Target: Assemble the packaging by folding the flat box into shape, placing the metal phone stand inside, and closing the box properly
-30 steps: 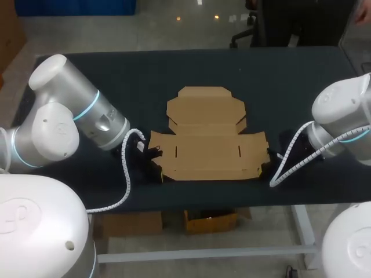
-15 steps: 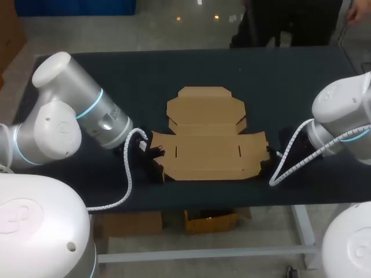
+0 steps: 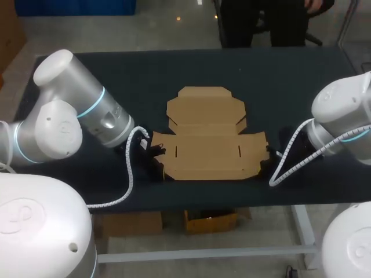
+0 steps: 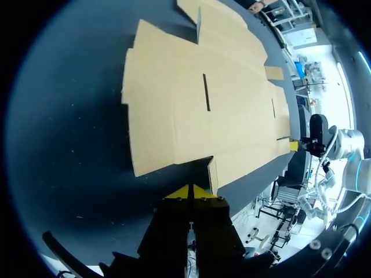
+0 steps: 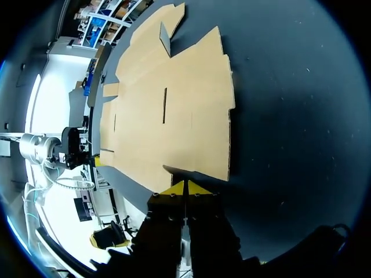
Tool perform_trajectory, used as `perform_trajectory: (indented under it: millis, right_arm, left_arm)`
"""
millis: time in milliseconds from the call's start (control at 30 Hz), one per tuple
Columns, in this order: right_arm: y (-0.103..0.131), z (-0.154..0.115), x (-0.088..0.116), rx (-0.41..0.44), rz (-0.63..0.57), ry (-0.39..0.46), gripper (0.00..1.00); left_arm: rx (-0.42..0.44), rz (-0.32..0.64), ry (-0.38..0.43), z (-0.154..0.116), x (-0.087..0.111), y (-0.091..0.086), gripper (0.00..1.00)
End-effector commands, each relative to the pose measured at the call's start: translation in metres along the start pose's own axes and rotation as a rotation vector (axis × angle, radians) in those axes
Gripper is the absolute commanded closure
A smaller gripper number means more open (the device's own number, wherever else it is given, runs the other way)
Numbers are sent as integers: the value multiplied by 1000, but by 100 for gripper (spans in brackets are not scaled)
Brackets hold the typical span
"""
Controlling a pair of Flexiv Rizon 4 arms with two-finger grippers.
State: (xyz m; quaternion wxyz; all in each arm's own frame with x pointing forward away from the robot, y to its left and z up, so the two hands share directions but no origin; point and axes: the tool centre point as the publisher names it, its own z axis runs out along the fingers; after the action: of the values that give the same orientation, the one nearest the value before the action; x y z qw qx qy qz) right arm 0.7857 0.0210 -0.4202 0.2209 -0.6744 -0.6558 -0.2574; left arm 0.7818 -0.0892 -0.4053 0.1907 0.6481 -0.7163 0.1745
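Both low, flanking flat box [image 3: 206, 145]: left end effector [image 4: 189, 193], right end effector [image 5: 184, 188], closed tight at edges.

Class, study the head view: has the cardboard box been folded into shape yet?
No, the cardboard box lies completely flat on the table, with all its flaps spread out.

Robotics lab: white left arm [image 3: 87, 119], right arm [image 3: 342, 121], black table [image 3: 290, 75]

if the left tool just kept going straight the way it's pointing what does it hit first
The flat box, its near edge lying right ahead of the left tool; whether they already touch is unclear.
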Motion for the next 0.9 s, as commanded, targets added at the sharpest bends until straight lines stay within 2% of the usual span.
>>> perform_trajectory:
  millis: [33,233,900]
  right_arm:
    - [1,0,-1,1,0,6,100]
    - [3,0,1,1,2,8,100]
    - [1,-4,11,-14,9,-17,100]
  left_arm:
    - [3,-8,-11,0,1,-3,100]
    - [2,-18,-11,1,-1,-6,100]
    - [23,24,-45,-2,9,-4,100]
